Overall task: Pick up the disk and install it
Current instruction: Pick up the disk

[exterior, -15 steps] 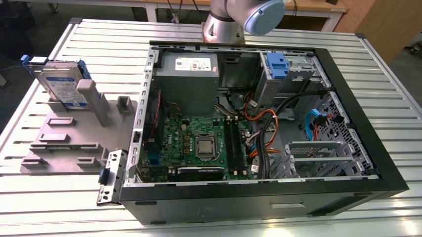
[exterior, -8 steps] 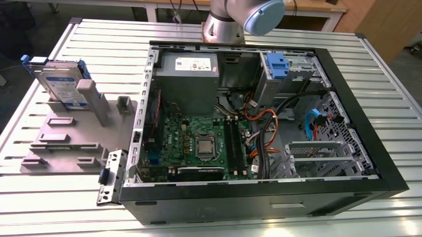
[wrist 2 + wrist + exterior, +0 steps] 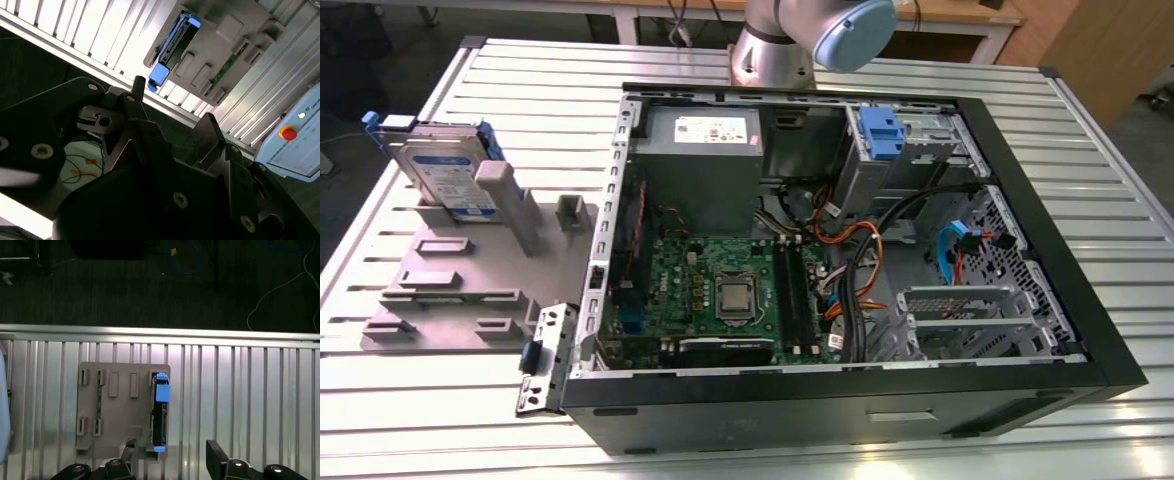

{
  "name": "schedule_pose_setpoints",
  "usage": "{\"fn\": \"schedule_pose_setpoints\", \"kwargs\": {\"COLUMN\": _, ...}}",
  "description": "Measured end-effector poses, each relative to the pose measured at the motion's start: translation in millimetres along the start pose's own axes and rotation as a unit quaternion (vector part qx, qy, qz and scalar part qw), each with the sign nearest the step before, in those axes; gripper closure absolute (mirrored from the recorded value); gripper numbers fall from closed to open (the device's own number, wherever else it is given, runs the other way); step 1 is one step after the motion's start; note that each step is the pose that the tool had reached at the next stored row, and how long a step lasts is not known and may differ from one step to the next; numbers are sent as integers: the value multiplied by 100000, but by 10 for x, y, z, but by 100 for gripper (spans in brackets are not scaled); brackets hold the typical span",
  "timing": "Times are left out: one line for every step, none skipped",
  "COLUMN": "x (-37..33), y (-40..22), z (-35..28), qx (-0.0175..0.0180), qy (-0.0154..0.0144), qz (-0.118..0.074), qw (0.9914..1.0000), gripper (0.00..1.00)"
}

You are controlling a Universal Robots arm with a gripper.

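The disk [image 3: 443,170] stands on edge in its blue carrier, slotted into a grey fixture [image 3: 454,300] on the table at the exterior view's left, beside the open computer case [image 3: 1067,330]. In both wrist views the disk [image 3: 175,42] [image 3: 159,412] is seen edge-on from well above, with blue clips at its ends. My gripper [image 3: 172,107] [image 3: 172,452] is open, its two dark fingers [image 3: 138,87] spread wide with nothing between them. It hangs high over the table, apart from the disk.
The case holds a grey power-supply box [image 3: 707,150], a green motherboard [image 3: 720,290], loose cables and a bay with a blue latch [image 3: 881,135]. A green circuit strip [image 3: 98,395] sits in the fixture. The arm's joint [image 3: 807,40] rises behind the case. A pendant with a red button [image 3: 288,133] lies nearby.
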State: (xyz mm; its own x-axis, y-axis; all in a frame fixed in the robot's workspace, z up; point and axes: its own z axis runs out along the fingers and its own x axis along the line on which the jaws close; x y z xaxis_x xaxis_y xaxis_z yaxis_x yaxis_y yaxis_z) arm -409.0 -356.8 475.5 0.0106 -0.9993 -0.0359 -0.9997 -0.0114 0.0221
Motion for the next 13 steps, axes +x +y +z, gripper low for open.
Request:
{"fn": "schedule_pose_setpoints", "kwargs": {"x": 0, "y": 0, "z": 1, "qx": 6, "qy": -2, "qz": -1, "qw": 100000, "gripper": 35}}
{"fn": "schedule_pose_setpoints", "kwargs": {"x": 0, "y": 0, "z": 2, "qx": 5, "qy": -2, "qz": -1, "qw": 100000, "gripper": 35}}
{"fn": "schedule_pose_setpoints", "kwargs": {"x": 0, "y": 0, "z": 6, "qx": 10, "qy": -4, "qz": -3, "qw": 100000, "gripper": 35}}
{"fn": "schedule_pose_setpoints", "kwargs": {"x": 0, "y": 0, "z": 9, "qx": 10, "qy": -6, "qz": -2, "qw": 100000, "gripper": 35}}
{"fn": "schedule_pose_setpoints", "kwargs": {"x": 1, "y": 0, "z": 10, "qx": 11, "qy": -5, "qz": -2, "qw": 100000, "gripper": 35}}
{"fn": "schedule_pose_setpoints", "kwargs": {"x": 1, "y": 0, "z": 11, "qx": 8, "qy": -5, "qz": -2, "qw": 100000, "gripper": 35}}
{"fn": "schedule_pose_setpoints", "kwargs": {"x": 0, "y": -1, "z": 15, "qx": 21, "qy": -10, "qz": -1, "qw": 100000, "gripper": 35}}
{"fn": "schedule_pose_setpoints", "kwargs": {"x": 1, "y": -1, "z": 18, "qx": 13, "qy": -8, "qz": -1, "qw": 100000, "gripper": 35}}
{"fn": "schedule_pose_setpoints", "kwargs": {"x": 1, "y": -1, "z": 21, "qx": 8, "qy": -5, "qz": -1, "qw": 100000, "gripper": 35}}
{"fn": "schedule_pose_setpoints", "kwargs": {"x": 1, "y": -1, "z": 25, "qx": 10, "qy": -4, "qz": -2, "qw": 100000, "gripper": 35}}
{"fn": "schedule_pose_setpoints", "kwargs": {"x": 1, "y": -1, "z": 29, "qx": 10, "qy": -5, "qz": -2, "qw": 100000, "gripper": 35}}
{"fn": "schedule_pose_setpoints", "kwargs": {"x": 1, "y": -1, "z": 33, "qx": 8, "qy": -5, "qz": -3, "qw": 100000, "gripper": 35}}
{"fn": "schedule_pose_setpoints", "kwargs": {"x": 1, "y": -1, "z": 38, "qx": 10, "qy": -5, "qz": -2, "qw": 100000, "gripper": 35}}
